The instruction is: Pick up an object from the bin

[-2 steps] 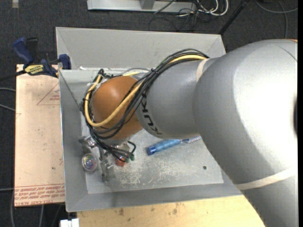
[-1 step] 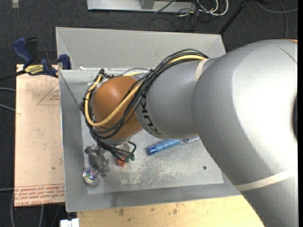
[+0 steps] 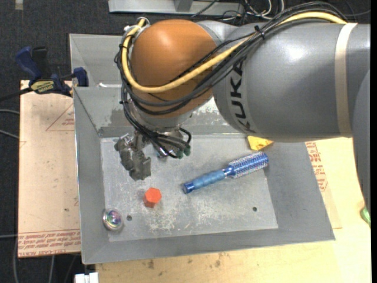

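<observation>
The tool (image 3: 139, 161), open or closed I cannot tell, is hovering left of centre in the grey bin (image 3: 224, 211), nearest the small red block (image 3: 152, 197) just below it, probably light, stiff and best pinched across opposite sides, while a blue stick (image 3: 227, 174) and shiny ball (image 3: 112, 219) are lying nearby.

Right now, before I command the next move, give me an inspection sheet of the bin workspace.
Surface: grey metal bin, floor scuffed.
Job's things: red block nearest the gripper, apart from it; blue tool lying diagonally to the picture's right; shiny ball in the near left corner; yellow piece partly under the arm.
Clutter: blue-handled clamp at the bin's far left edge; loose cables and an orange tool beyond the bin.
Grippers: gripper low in the bin's left part, just beyond the red block.
Cables: yellow and black cables bundled over the orange wrist cover, above the bin's things.
Surroundings: dark floor.
</observation>
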